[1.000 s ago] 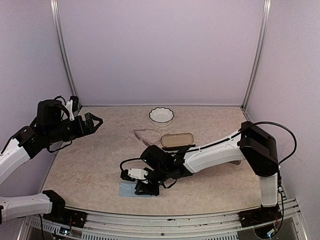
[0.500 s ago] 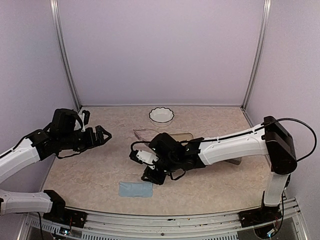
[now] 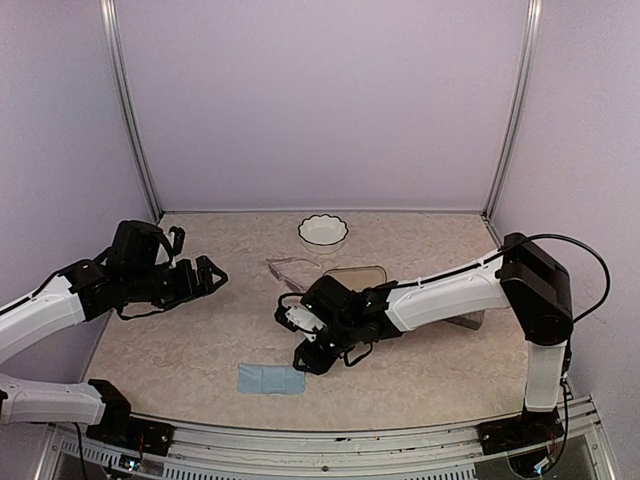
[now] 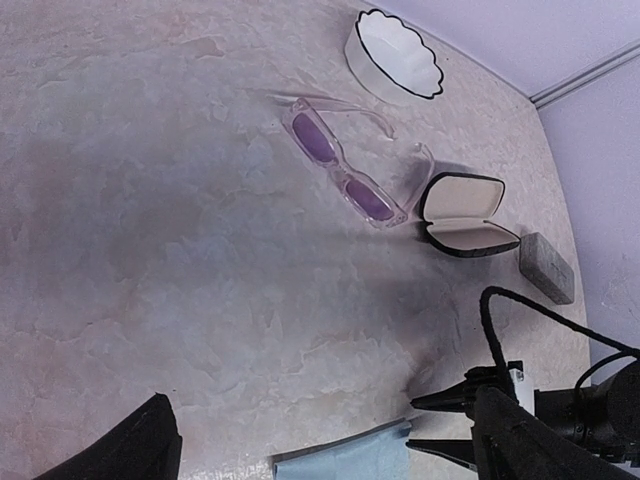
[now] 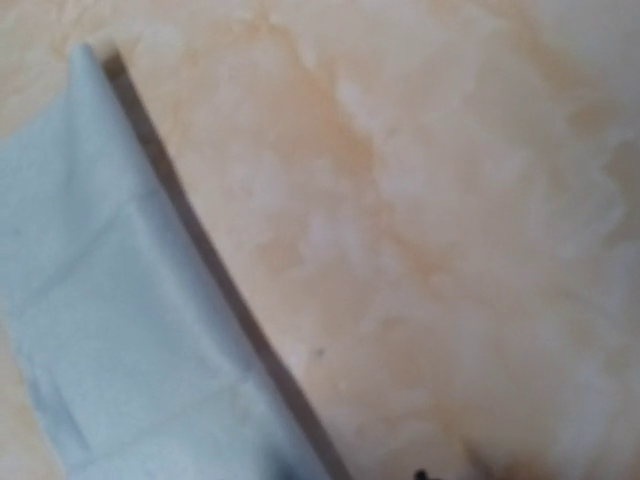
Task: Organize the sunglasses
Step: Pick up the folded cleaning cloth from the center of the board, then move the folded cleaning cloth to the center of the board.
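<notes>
Left tool, spread wide, faces pink glasses; right tool (jaws parted, empty) hovers near cloth. Risk: glasses skid across tabletop if nudged.

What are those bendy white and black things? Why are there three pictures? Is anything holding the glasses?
Those are two robot arms, each ending in a two-finger claw called a gripper. The big picture looks down from above and behind them. The other two come from little cameras on the wrists. On the table lie pinkish see-through sunglasses, an open black case, a white bowl, a grey block and a blue cloth. The left gripper is wide open in the air. The right gripper is open beside the cloth. Nothing holds the glasses.
</notes>
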Available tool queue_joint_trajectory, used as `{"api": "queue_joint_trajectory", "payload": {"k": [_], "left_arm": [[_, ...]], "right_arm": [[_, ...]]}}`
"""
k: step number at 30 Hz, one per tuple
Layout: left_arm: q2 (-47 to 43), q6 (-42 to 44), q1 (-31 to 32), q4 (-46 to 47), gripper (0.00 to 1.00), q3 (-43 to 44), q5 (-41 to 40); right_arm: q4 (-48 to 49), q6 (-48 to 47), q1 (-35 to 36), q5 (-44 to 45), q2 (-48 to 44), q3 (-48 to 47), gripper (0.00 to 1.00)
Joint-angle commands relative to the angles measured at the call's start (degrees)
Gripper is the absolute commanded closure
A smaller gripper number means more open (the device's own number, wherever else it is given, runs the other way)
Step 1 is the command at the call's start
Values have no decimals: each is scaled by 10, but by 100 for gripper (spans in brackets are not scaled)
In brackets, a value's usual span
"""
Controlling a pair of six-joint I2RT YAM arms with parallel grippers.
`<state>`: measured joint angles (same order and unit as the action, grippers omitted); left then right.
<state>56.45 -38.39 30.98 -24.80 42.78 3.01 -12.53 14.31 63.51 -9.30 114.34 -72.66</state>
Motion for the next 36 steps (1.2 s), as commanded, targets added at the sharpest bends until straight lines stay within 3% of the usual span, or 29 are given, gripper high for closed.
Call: {"api": "queue_joint_trajectory", "payload": {"k": [1,17,33,36], "left_arm": [[4,0,5,17,1,-1,-3],[16,1,7,28,1,-3,3],[40,4,12,42,1,-4,10],[49,7,16,48,1,-5,17]], "right_arm": [[12,17,-6,-38,11,7,62],[7,8,-6,-48,32,15,63],[6,-2,-7,-40,18,34,99],[7,0,-14,-40,7,46,100]]}}
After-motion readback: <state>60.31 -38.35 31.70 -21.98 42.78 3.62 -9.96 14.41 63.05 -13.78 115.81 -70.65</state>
